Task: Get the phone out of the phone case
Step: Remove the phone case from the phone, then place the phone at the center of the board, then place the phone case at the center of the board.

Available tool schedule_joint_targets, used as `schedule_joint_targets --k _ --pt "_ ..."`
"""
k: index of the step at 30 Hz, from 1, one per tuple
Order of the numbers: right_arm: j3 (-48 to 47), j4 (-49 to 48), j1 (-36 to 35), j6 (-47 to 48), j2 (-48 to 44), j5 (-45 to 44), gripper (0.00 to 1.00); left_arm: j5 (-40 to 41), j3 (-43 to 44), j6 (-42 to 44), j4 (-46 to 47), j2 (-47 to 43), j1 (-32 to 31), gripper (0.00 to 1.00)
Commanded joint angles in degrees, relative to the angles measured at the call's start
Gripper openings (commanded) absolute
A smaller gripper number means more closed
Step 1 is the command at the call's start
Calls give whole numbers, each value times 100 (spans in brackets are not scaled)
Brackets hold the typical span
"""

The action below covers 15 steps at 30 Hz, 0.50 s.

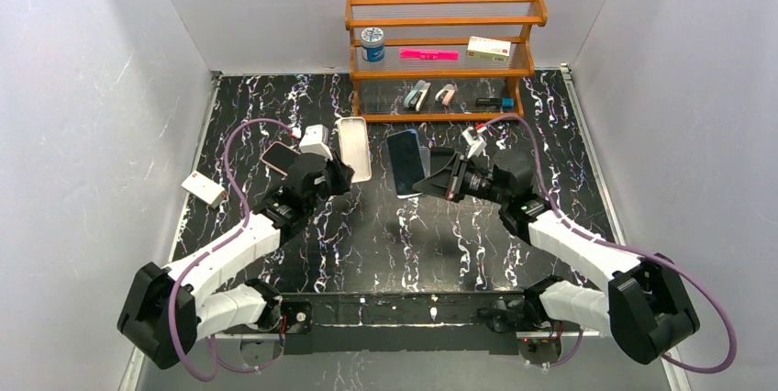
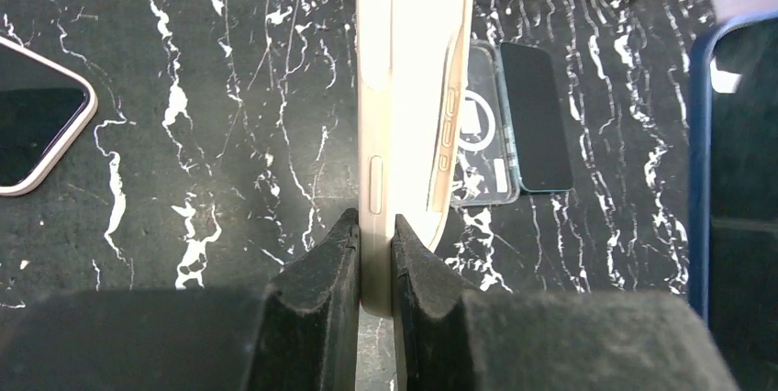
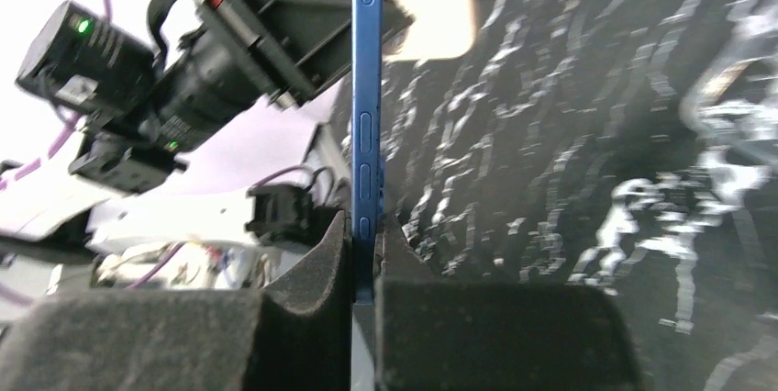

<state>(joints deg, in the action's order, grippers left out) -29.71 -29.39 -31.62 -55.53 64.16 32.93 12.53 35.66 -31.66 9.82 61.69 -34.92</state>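
From above, a wooden shelf (image 1: 440,51) stands at the back of the table (image 1: 385,244). A white box (image 1: 204,189) lies at the left, and a pink-edged phone (image 1: 275,154) lies by the left arm (image 1: 229,249). The left gripper (image 1: 344,169) clamps the beige phone case (image 1: 354,145). The right gripper (image 1: 429,182) clamps the blue phone (image 1: 406,161) just beside it. Both long axes run toward the shelf.

Left wrist: the fingers (image 2: 330,262) pinch the case edge-on. A clear case (image 2: 472,134) and a dark phone (image 2: 537,116) lie beyond.

Right wrist: the pads (image 3: 312,299) squeeze the phone edge-on, pointing away.
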Motion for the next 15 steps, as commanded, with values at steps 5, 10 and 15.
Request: schedule_joint_targets --k 5,10,15 --pt "-708 1734 1605 1546 -251 -254 1 -1032 402 -129 22 695 602 0" --pt "-751 1953 2677 1965 215 189 1 -1744 639 -378 309 1491 762 0" --pt "-820 1956 3266 2331 952 397 1 -2262 1057 -411 391 2350 810 0"
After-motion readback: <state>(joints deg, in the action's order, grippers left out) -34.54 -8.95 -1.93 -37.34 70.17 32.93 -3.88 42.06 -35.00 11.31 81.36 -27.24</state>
